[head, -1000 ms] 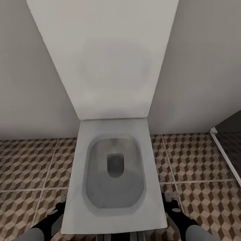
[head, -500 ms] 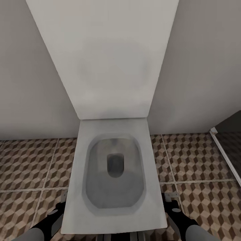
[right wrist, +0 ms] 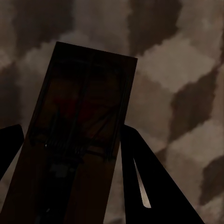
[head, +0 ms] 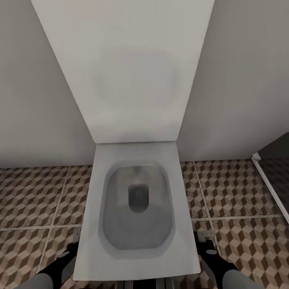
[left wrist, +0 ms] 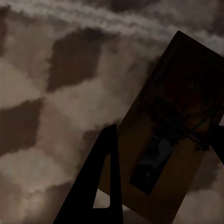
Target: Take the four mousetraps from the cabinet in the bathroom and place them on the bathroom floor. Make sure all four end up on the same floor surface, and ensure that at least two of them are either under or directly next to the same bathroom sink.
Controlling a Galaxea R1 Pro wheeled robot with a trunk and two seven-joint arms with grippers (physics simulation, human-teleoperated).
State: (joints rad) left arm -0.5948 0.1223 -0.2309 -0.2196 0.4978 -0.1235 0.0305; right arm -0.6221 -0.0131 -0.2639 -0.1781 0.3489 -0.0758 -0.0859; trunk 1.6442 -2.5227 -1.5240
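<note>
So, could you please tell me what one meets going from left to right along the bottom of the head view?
Left gripper over the bathroom floor → white toilet bowl → right gripper → cube-patterned tiles at the right edge.

One mousetrap is showing in the left wrist view as a flat brown wooden slab with dim grey metal parts, sitting between the two dark fingers of the left gripper above the bathroom floor. A second mousetrap is lying lengthwise between the fingers of the right gripper. The cube-patterned tiles are spreading out at both sides in the head view.
</note>
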